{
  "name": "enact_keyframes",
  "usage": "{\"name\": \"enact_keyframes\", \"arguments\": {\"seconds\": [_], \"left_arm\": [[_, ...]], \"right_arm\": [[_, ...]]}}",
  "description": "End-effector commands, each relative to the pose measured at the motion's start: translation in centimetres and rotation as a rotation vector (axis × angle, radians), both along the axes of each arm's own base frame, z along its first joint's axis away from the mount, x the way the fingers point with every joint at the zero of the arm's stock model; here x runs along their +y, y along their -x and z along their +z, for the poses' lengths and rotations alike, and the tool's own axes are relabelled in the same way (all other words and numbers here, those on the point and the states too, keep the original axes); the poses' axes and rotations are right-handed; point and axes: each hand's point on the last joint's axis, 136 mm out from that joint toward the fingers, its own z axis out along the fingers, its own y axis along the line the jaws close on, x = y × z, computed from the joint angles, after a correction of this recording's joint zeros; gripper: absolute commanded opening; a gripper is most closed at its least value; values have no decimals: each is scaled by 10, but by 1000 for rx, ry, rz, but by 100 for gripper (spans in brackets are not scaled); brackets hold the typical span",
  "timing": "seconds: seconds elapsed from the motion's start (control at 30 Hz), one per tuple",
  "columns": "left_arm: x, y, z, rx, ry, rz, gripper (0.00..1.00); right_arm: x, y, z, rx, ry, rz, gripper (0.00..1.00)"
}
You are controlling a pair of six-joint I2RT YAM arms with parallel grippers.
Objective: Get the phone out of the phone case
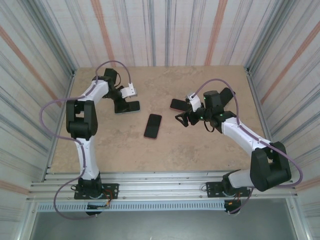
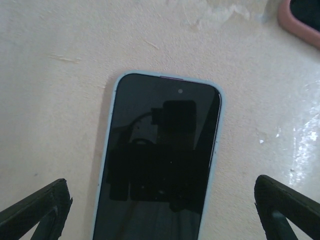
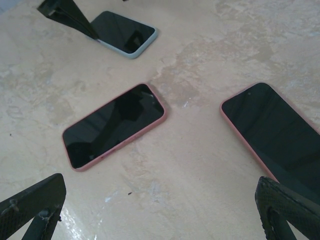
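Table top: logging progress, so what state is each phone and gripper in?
blue-cased phone: cased, screen up, flat.
middle pink-cased phone: cased, screen up, flat.
right pink-cased phone: cased, screen up, flat.
left gripper: open, over blue-cased phone.
right gripper: open, holding nothing.

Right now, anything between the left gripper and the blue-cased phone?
Nothing visible. The left gripper is open, and the blue-cased phone lies flat in line between its jaws, with bare table on either side. The nearest pink-cased phone lies apart, off the far right corner.
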Motion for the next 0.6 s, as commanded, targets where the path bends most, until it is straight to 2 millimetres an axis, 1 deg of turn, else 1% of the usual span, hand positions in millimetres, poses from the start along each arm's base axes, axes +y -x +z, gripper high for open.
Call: {"name": "enact_keyframes", "arguments": {"seconds": [0.0, 0.2, 0.37, 0.57], "left_arm": [[-1, 2, -9, 26, -46, -58, 98], [-1, 5, -21, 63, -61, -72, 98], [6, 6, -34, 80, -110, -75, 97], [9, -5, -39, 43, -137, -77, 96]], "right_arm": [[0, 0, -4, -1, 29, 18, 99], [-3, 1, -13, 21, 37, 11, 99], [-4, 0, -18, 38, 43, 10, 99], [-5, -1, -20, 52, 34, 10, 99]]}}
